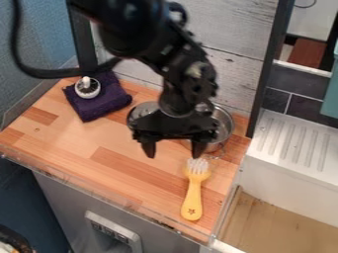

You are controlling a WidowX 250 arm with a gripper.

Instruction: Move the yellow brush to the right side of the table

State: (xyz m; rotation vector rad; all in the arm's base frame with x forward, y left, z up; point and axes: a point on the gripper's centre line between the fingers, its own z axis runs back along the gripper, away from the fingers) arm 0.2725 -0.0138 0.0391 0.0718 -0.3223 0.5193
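The yellow brush [192, 195] lies on the near right part of the worktop [99, 143], its pale bristles towards the far side and its rounded handle end towards the near edge. On that handle end is a small dark star-shaped mark. Just beyond the bristles hangs the black gripper [174, 149], its two fingers spread wide apart with nothing held between them; the left one is farther from the brush than the right. Behind the gripper, a metal pot [225, 127] is largely hidden: its shiny rim shows on the right, and more metal shows on the left, but whether that is the same piece is hard to tell. At the far left lies a folded purple cloth [105, 105], and on it sits a small round white-and-silver thing [87, 88] with a knob on top; what it is, I cannot tell. Right of the worktop is a white ridged drainboard [294, 143], cut off by the right edge, as is a teal thing [332, 91] above it. Below the near edge, a grey front [59, 197] carries a panel [112, 232] whose small markings are too blurred to read. A dark object [12, 239] in the near left corner is mostly cut off.
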